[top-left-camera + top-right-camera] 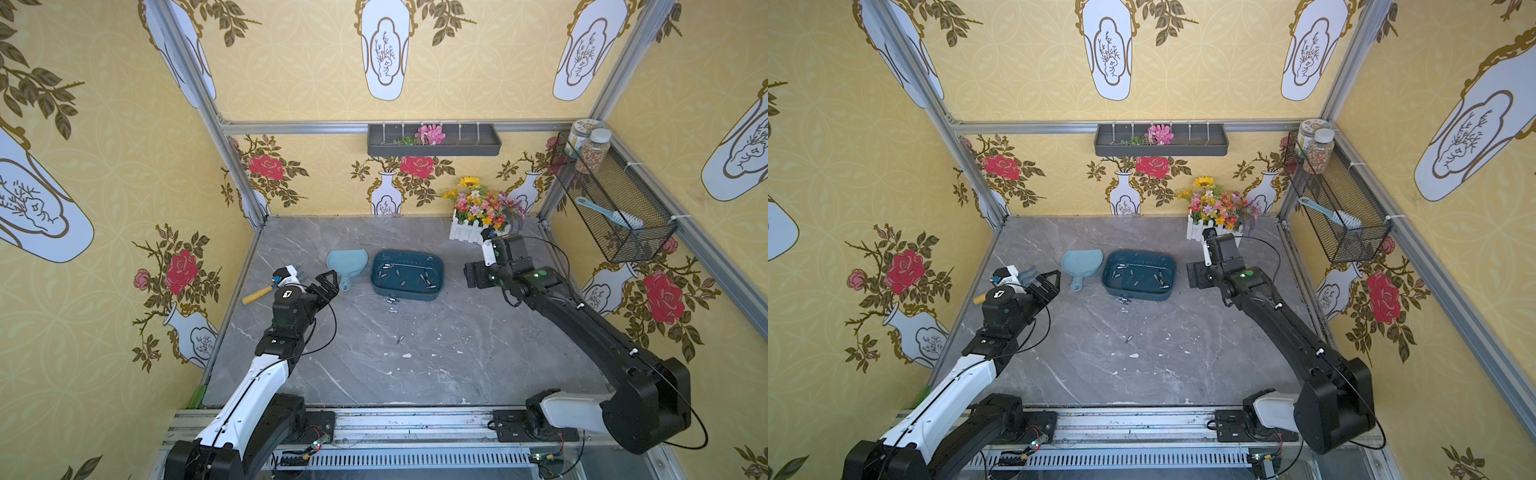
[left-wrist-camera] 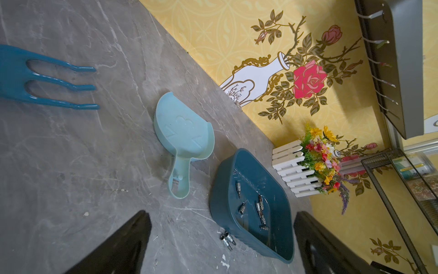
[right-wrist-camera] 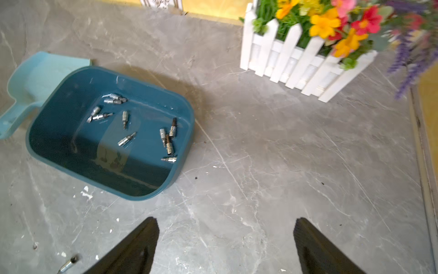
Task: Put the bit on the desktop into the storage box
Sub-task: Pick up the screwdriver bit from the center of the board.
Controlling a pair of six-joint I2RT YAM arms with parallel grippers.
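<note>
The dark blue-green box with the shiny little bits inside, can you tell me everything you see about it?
The storage box is a dark teal, shallow plastic tub, rectangular with rounded corners and no lid. It sits flat on the grey desktop. Around ten small silver bits lie scattered on its floor. A light blue dustpan lies close beside it, and nothing grips it.

- the bit (image 3: 68, 263) at the right wrist view's edge is blurred
- the left wrist view cuts off the rake (image 2: 35, 78)
- in both top views the storage box (image 1: 415, 294) holds bits (image 1: 424, 277) too small to count
</note>
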